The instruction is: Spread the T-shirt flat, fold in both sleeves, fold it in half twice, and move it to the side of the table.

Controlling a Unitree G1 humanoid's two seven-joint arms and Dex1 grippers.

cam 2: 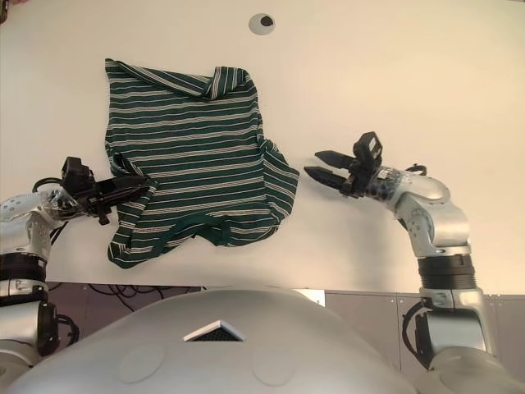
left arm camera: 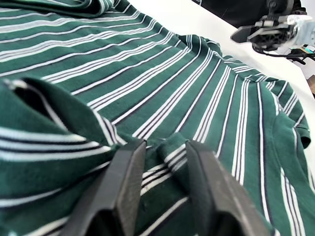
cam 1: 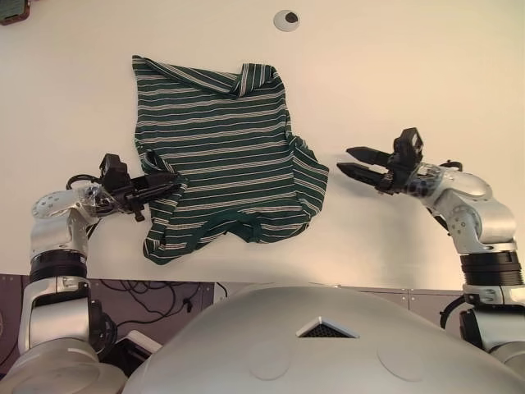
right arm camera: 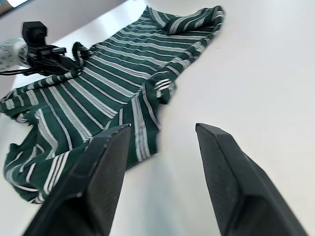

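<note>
A dark green T-shirt (cam 1: pixel 221 156) with white stripes lies rumpled on the white table (cam 1: pixel 410 74), collar toward the near side and its far hem folded over. My left gripper (cam 1: pixel 171 182) sits at the shirt's left edge, partly open around a raised fold of the fabric (left arm camera: pixel 167 152); the left wrist view has striped cloth between the two black fingers (left arm camera: pixel 123 187). My right gripper (cam 1: pixel 344 159) hovers open over bare table just right of the shirt, a short gap from its right sleeve (right arm camera: pixel 162 91). Nothing is between its fingers (right arm camera: pixel 106 162).
A small round disc (cam 1: pixel 286 20) is set in the table beyond the hem. A dark object (cam 1: pixel 12 10) sits at the far left corner. The table's front edge (cam 1: pixel 394 286) runs just below the shirt's collar, with cables beneath it. Bare table lies right of the shirt.
</note>
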